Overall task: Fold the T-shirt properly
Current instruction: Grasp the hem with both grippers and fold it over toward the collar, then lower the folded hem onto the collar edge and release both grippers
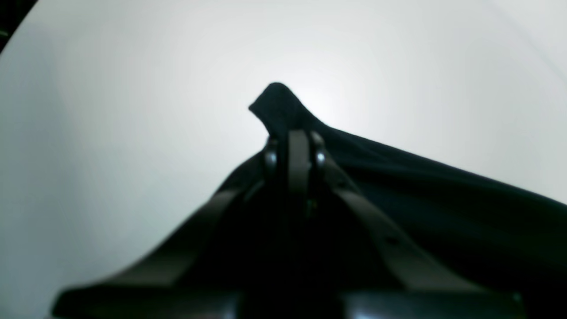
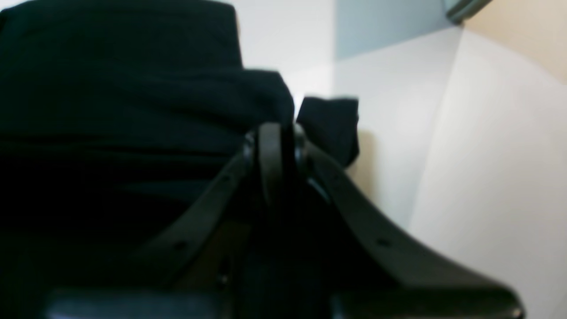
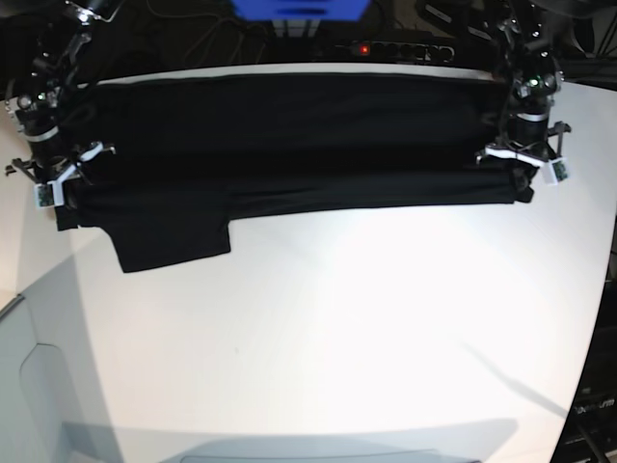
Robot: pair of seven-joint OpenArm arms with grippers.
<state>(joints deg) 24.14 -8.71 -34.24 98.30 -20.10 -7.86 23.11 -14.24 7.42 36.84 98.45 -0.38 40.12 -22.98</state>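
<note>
The black T-shirt (image 3: pixel 289 145) lies stretched in a long band across the far side of the white table (image 3: pixel 337 338), plain side showing. One sleeve (image 3: pixel 174 241) hangs toward me at the left. My left gripper (image 3: pixel 521 178) is shut on the shirt's right end; in the left wrist view a corner of the T-shirt (image 1: pixel 277 104) pokes out past the left gripper (image 1: pixel 297 144). My right gripper (image 3: pixel 60 201) is shut on the left end; in the right wrist view the right gripper (image 2: pixel 277 141) pinches the T-shirt (image 2: pixel 110 88), which bunches to its left.
A black power strip (image 3: pixel 386 48) with a red light and a blue object (image 3: pixel 299 8) sit behind the table's far edge. The table's left edge runs close to my right gripper, with a pale panel (image 3: pixel 39 386) below it.
</note>
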